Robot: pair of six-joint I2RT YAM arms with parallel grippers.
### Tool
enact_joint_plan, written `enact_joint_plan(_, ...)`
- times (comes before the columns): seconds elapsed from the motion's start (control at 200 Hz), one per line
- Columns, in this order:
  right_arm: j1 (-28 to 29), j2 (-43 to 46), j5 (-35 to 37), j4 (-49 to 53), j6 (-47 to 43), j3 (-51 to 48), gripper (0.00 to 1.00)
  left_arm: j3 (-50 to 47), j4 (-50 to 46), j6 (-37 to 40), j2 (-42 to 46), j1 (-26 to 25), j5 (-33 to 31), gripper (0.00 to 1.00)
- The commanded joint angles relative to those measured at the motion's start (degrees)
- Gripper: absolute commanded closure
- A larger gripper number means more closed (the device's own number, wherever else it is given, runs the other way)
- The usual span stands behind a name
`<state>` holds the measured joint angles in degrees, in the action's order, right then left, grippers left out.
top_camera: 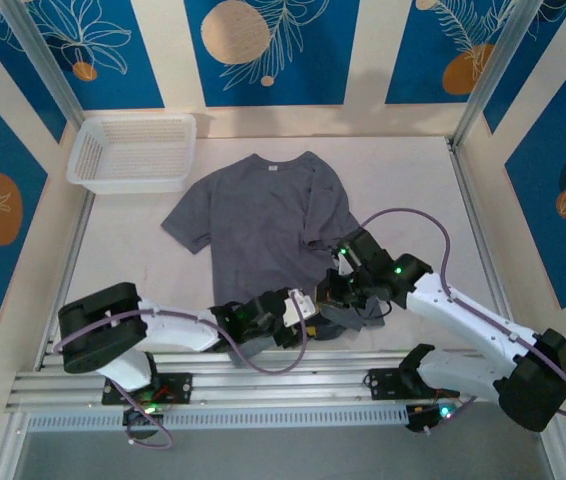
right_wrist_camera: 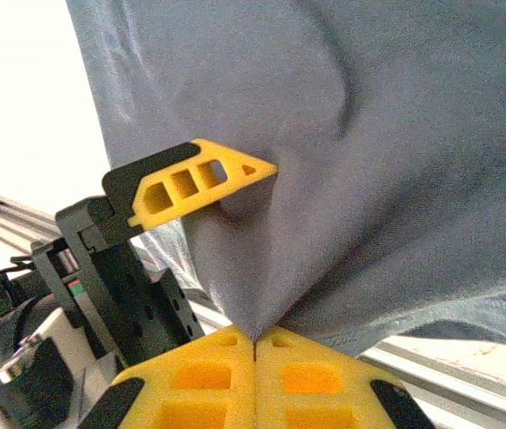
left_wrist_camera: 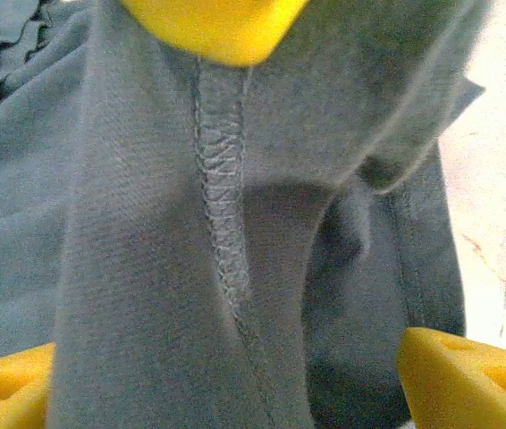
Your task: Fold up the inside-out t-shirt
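Observation:
The dark grey t-shirt [top_camera: 253,215] lies flat mid-table, collar toward the back wall, its near hem bunched and lifted where both grippers meet. My right gripper [top_camera: 348,298] [right_wrist_camera: 255,340] is shut on a pinch of the shirt [right_wrist_camera: 396,161], which hangs up from its fingertips. My left gripper [top_camera: 303,305] [left_wrist_camera: 235,384] stands open right beside it, and a fold of the shirt [left_wrist_camera: 146,223] with a stitched seam runs between its wide-apart yellow fingers [left_wrist_camera: 468,375]. One left finger [right_wrist_camera: 199,179] presses against the cloth in the right wrist view.
A white mesh basket [top_camera: 133,150] sits at the back left of the table. Metal rails [top_camera: 263,385] run along the near edge under the arm bases. Frame posts and walls close in both sides.

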<state>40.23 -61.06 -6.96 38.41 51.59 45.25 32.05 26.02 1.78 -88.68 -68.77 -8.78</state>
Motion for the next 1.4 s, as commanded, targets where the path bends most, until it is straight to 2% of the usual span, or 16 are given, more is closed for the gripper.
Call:
enact_joint_plan(0.0,0.5,1.6,-7.1,-3.5,1.1,-0.2,0.92,-0.1,-1.8,-2.9,-1.3,0.9,-6.2,0.29)
enact_joint_plan(0.12,0.3,2.5,-5.3,-1.9,0.8,-0.5,0.92,-1.1,-1.5,-4.1,0.8,1.9,-8.0,0.59)
enact_joint_plan(0.205,0.2,3.3,-3.7,-1.5,-0.3,-0.9,0.91,-1.4,-3.0,-5.4,3.6,2.8,-8.0,1.00)
enact_joint_plan(0.285,1.0,5.5,0.4,-2.0,-3.4,-2.6,0.79,-1.4,-5.5,-9.0,8.0,4.7,-6.3,1.00)
enact_joint_plan(0.34,2.3,8.5,5.0,-3.2,-6.4,-4.7,0.68,-1.1,-7.4,-11.6,11.5,7.0,-1.7,1.00)
enact_joint_plan(0.4,5.7,12.5,11.2,-5.4,-10.9,-7.2,0.56,-0.1,-9.5,-12.8,14.8,8.9,3.2,1.00)
enact_joint_plan(0.455,9.9,16.0,16.5,-8.8,-15.8,-9.5,0.51,1.1,-11.6,-13.3,16.9,9.8,4.9,1.00)
enact_joint_plan(0.53,16.0,20.1,22.5,-16.8,-22.0,-14.2,0.51,3.4,-15.1,-13.3,18.1,11.0,6.4,1.00)
enact_joint_plan(0.605,22.2,22.7,30.0,-31.0,-28.3,-21.3,0.54,5.8,-18.2,-13.7,18.4,12.1,7.3,1.00)
enact_joint_plan(0.73,28.7,17.4,39.6,-59.1,-43.9,-29.5,0.78,9.0,-20.5,-17.1,19.2,13.9,9.6,1.00)
enact_joint_plan(0.83,28.5,6.2,44.3,-66.2,-59.4,-25.9,0.92,13.5,-24.3,-20.3,19.4,15.2,10.5,1.00)
enact_joint_plan(0.9,27.2,-1.7,46.8,-77.5,-72.0,-25.1,1.00,17.8,-28.0,-22.0,18.9,15.7,10.7,1.00)
enact_joint_plan(1.04,19.9,-15.6,49.7,-95.6,-92.0,-21.6,1.00,24.8,-31.5,-25.8,18.0,16.4,10.5,1.00)
enact_joint_plan(1.17,8.5,-27.4,52.6,-117.7,-109.2,-16.5,1.00,33.0,-34.8,-28.4,14.1,16.5,11.9,1.00)
enact_joint_plan(1.285,1.3,-29.6,49.2,-118.5,-111.2,-12.0,1.00,41.0,-37.4,-31.6,9.7,16.5,14.1,1.00)
enact_joint_plan(1.395,1.7,-29.6,46.8,-113.4,-106.2,-11.2,1.00,48.6,-39.2,-33.7,6.0,16.5,17.2,1.00)
